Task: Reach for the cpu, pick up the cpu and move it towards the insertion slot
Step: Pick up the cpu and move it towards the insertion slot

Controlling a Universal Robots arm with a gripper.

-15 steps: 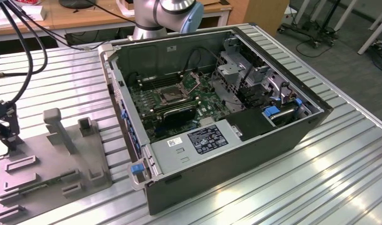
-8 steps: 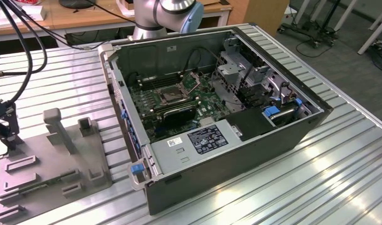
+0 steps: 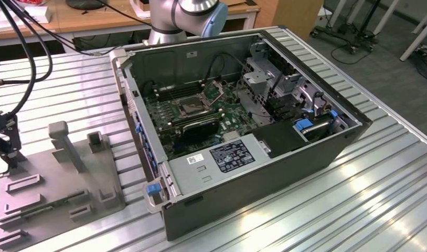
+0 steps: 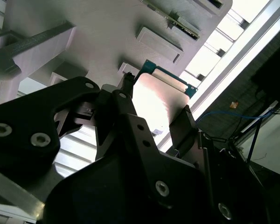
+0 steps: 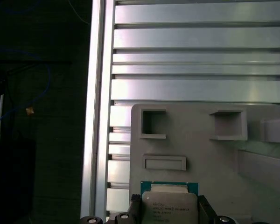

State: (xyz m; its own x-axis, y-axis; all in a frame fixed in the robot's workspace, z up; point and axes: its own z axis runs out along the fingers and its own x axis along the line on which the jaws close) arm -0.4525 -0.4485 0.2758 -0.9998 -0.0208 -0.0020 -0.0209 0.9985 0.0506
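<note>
Pincer (image 5: 169,199) pinching the cpu (image 5: 169,207) by two opposite edges, at the grey fixture (image 5: 214,158) on the slatted surface (image 5: 200,46). The chip is judged light, stiff, slick-faced and fragile underneath. An edge hold suits it, leaving both faces untouched.

Exterior view overlooks the table (image 3: 381,199) from above; both wrist views closely share the cpu (image 5: 170,205).

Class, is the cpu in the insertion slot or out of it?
Out. The cpu is clamped in the pincer over the grey fixture; the insertion slot, inside the computer case, shows its dark centre.
</note>
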